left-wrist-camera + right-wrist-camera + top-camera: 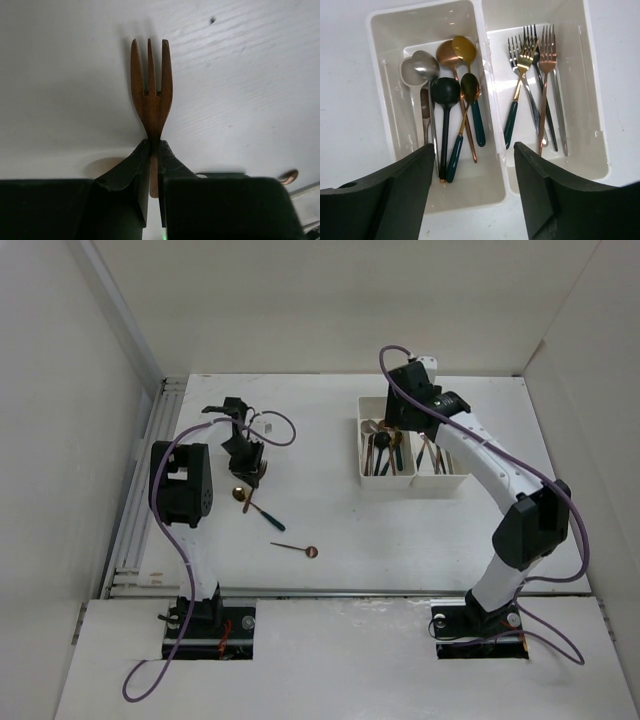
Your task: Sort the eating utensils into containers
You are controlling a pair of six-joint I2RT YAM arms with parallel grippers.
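Note:
My left gripper point(256, 472) is shut on a brown wooden fork point(151, 92), pinched at its neck with the tines pointing away, just above the table point(250, 75). A gold spoon with a teal handle point(254, 505) and a copper spoon point(296, 548) lie on the table in front of it. My right gripper point(474, 150) is open and empty, hovering over the two joined white bins point(412, 483). The left bin point(385, 110) holds several spoons point(445, 90); the right bin point(592, 115) holds several forks point(535, 55).
White walls enclose the table on the left, back and right. A metal rail point(135, 530) runs along the left edge. Purple cables loop near the left arm point(280, 425).

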